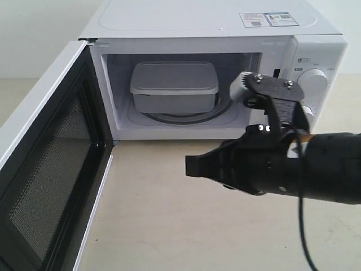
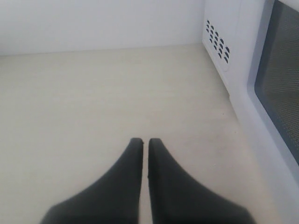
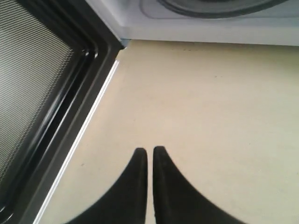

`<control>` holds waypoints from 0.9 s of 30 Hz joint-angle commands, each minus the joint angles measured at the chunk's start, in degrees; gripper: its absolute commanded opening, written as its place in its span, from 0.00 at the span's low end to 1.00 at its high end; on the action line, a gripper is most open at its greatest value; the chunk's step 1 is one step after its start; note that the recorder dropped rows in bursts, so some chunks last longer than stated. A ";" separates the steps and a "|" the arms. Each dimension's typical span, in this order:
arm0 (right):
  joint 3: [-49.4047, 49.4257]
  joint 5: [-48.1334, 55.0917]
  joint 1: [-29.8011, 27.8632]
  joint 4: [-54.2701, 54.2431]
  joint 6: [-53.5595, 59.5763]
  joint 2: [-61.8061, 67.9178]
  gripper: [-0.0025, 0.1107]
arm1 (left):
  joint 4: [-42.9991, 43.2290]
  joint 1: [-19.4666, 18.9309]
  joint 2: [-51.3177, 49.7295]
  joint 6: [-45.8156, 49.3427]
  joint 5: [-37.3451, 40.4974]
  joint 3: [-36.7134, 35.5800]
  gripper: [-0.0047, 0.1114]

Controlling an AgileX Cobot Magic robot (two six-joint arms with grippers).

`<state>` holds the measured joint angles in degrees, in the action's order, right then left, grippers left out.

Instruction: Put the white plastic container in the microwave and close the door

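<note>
The white plastic container (image 1: 174, 86) sits lidded on the glass turntable (image 1: 186, 117) inside the white microwave (image 1: 214, 34). The door (image 1: 51, 175) hangs wide open to the left, black inner face and mesh window showing, also in the right wrist view (image 3: 32, 79). My right gripper (image 1: 194, 166) hovers shut and empty over the tabletop in front of the oven, fingertips pointing left toward the door; its tips (image 3: 149, 151) nearly touch. My left gripper (image 2: 145, 141) is shut on nothing, outside the door (image 2: 280, 79), and does not show in the exterior view.
Beige tabletop (image 1: 186, 226) spreads in front of the microwave. Two round knobs (image 1: 313, 82) sit on the right panel, partly behind my right arm. Vent holes (image 2: 217, 40) mark the microwave's side wall. A white wall (image 2: 93, 23) stands behind.
</note>
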<state>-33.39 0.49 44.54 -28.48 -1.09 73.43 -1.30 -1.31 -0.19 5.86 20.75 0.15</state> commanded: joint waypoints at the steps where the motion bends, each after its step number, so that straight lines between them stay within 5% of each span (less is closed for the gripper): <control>1: 0.74 13.13 -0.01 0.73 2.32 -11.95 0.02 | -0.40 0.33 0.19 0.17 -0.08 -0.15 0.08; 15: 0.74 45.09 -0.01 2.24 4.51 -43.62 0.02 | -0.40 0.33 0.19 0.17 -0.08 -0.15 0.08; 27: 0.74 47.77 -0.01 1.74 4.21 -51.03 0.02 | -0.40 0.33 0.19 0.17 -0.08 -0.15 0.08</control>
<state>-32.83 48.19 44.54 -26.96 2.93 22.63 -1.30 -1.31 -0.19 5.86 20.75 0.15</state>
